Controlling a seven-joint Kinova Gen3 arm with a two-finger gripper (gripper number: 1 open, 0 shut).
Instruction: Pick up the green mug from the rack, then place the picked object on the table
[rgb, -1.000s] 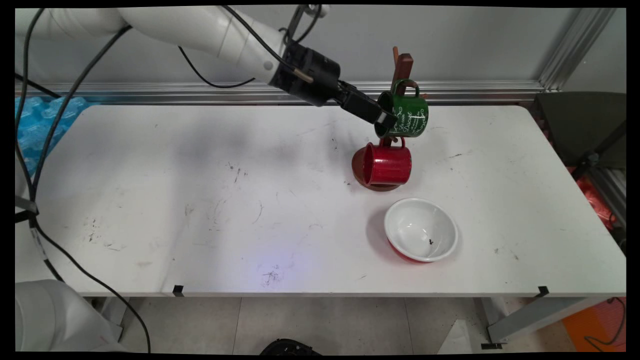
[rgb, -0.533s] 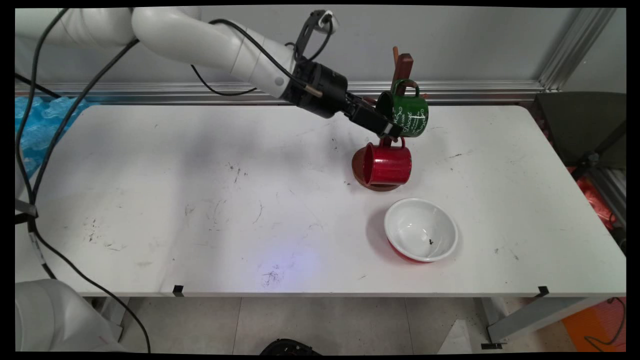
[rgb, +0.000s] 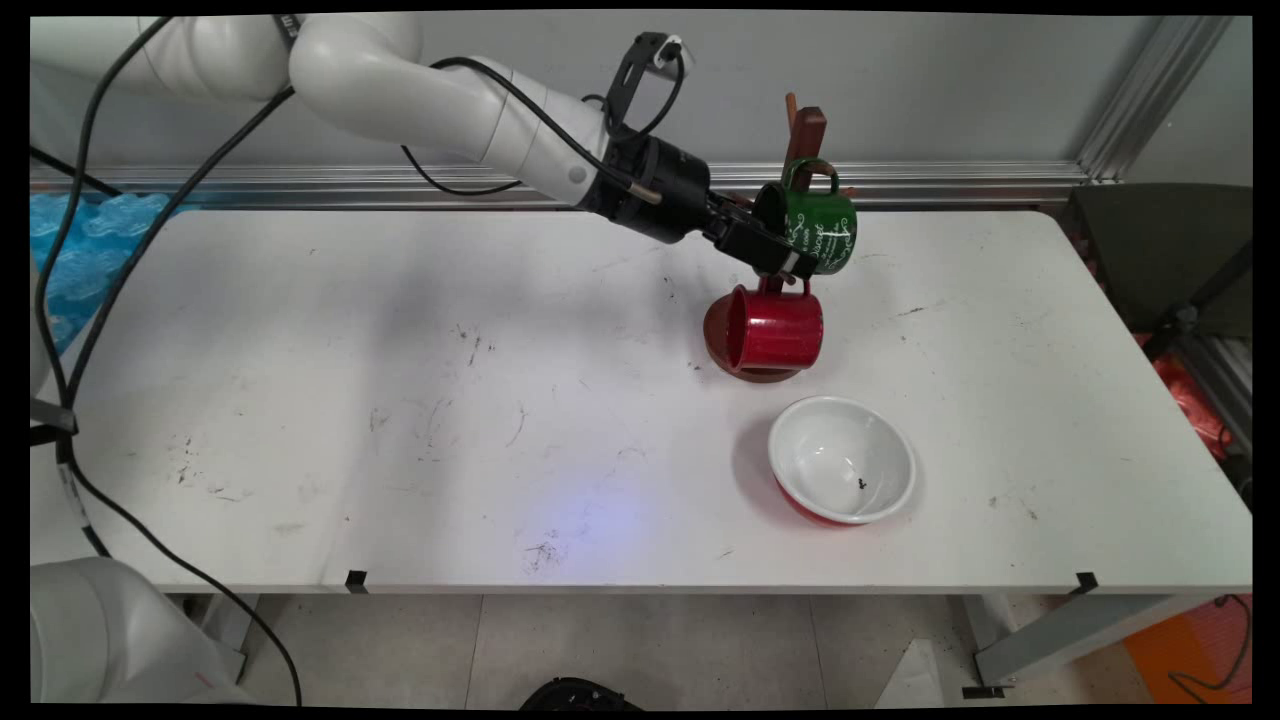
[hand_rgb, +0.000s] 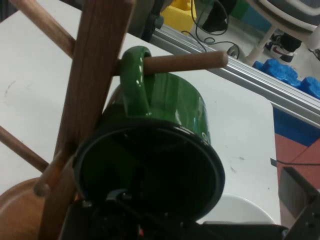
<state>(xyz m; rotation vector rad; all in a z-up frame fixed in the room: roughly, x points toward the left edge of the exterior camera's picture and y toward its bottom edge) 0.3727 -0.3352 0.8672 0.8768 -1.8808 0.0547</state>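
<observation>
Gripper (rgb: 783, 262) is up at the green mug (rgb: 812, 228), right at the mug's open rim on its lower-left edge. From the hand view the mug's mouth (hand_rgb: 150, 172) fills the frame just above the linkage; one finger looks to be inside the rim, but the jaws stand fully open and don't grip the wall.

Green mug hangs by its handle (hand_rgb: 136, 80) on a peg (hand_rgb: 185, 62) of the wooden mug tree (rgb: 803, 135), mouth facing left toward the arm, white lettering on its side.

Around it:
- Red mug (rgb: 775, 328) hangs on a lower peg, directly at 6 o'clock from the green one, mouth also facing left. It sits just under the gripper, close.
- Tree's round wooden base (rgb: 718, 340) shows behind the red mug on the table (rgb: 400, 350).
- White bowl with red outside (rgb: 842, 459) stands on the table at 5 o'clock from the red mug, apart from the tree. Small dark speck inside it.
- Tree post (hand_rgb: 92, 90) and other pegs crowd the left of the hand view, tight beside the mug.

Black cables (rgb: 100, 300) hang off the arm at the table's 9 o'clock end.
</observation>
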